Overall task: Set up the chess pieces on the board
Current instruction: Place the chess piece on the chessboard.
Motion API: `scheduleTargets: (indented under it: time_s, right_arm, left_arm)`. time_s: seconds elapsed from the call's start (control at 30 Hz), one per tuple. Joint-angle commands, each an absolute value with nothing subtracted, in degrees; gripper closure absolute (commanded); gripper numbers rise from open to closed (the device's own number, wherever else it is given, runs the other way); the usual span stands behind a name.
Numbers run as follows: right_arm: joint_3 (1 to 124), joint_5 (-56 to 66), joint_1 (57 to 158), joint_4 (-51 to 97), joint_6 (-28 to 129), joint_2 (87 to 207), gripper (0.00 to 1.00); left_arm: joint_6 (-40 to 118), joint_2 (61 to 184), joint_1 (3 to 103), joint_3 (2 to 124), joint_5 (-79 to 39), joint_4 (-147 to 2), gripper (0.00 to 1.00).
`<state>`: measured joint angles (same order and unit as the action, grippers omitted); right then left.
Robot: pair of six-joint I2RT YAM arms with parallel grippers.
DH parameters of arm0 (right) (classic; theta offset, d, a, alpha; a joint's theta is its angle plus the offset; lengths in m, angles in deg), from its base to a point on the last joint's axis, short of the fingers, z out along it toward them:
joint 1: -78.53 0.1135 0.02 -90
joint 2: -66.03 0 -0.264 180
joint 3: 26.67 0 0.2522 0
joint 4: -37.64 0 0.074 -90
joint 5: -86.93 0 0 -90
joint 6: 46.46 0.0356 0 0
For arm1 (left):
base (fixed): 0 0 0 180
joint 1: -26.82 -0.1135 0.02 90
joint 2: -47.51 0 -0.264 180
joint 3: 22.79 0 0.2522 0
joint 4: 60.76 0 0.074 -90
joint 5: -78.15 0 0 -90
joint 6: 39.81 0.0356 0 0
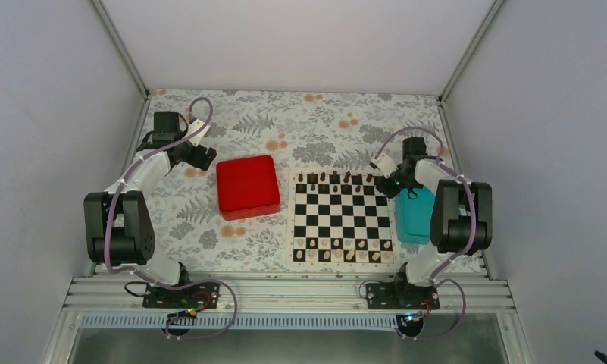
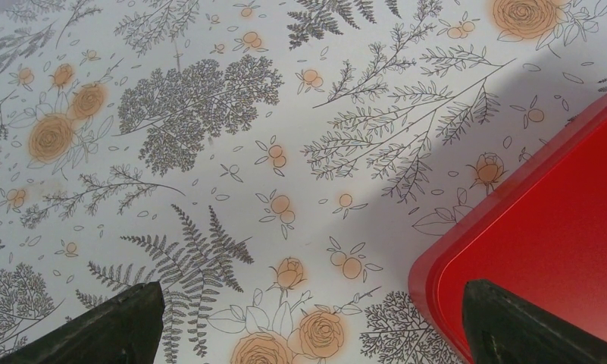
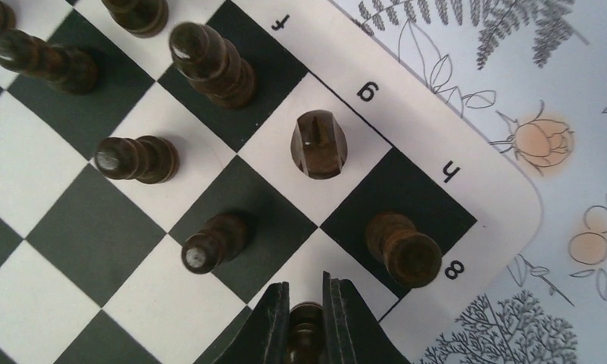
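- Currently, we are observing the right gripper [image 3: 306, 299] clamping one dark chess piece [image 3: 306, 334] above the board [image 3: 406, 129] edge, beside corner square h8.
- We are observing the left gripper [image 2: 308, 334] standing fully spread, gripping nothing, above the tablecloth [image 2: 209, 114] beside the red tray [image 2: 558, 227].

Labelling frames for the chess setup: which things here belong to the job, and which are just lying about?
Job: board; dark chess pieces; one dark piece pinched in the right tool.
Lying about: red tray; teal tray; left tool, open over the floral cloth.
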<state>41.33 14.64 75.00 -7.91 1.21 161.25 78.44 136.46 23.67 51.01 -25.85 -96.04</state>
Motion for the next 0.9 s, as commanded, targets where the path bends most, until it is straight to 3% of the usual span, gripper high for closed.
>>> scheduleTargets:
  time_s: [0.0,0.33,0.87]
  right_arm:
    - [41.0,14.1,74.5,-6.4,0.1,163.4,0.96]
    - [41.2,14.5,74.6,-6.2,0.2,164.7,0.94]
    - [41.9,15.5,74.5,-9.2,-0.1,161.8,0.82]
  left_arm:
    - [79.4,135.6,23.3,50.9,-27.0,-95.3,0.03]
    - [79.4,135.5,23.3,50.9,-26.9,-95.5,0.03]
    - [79.6,135.3,23.3,51.0,-27.3,-95.8,0.03]
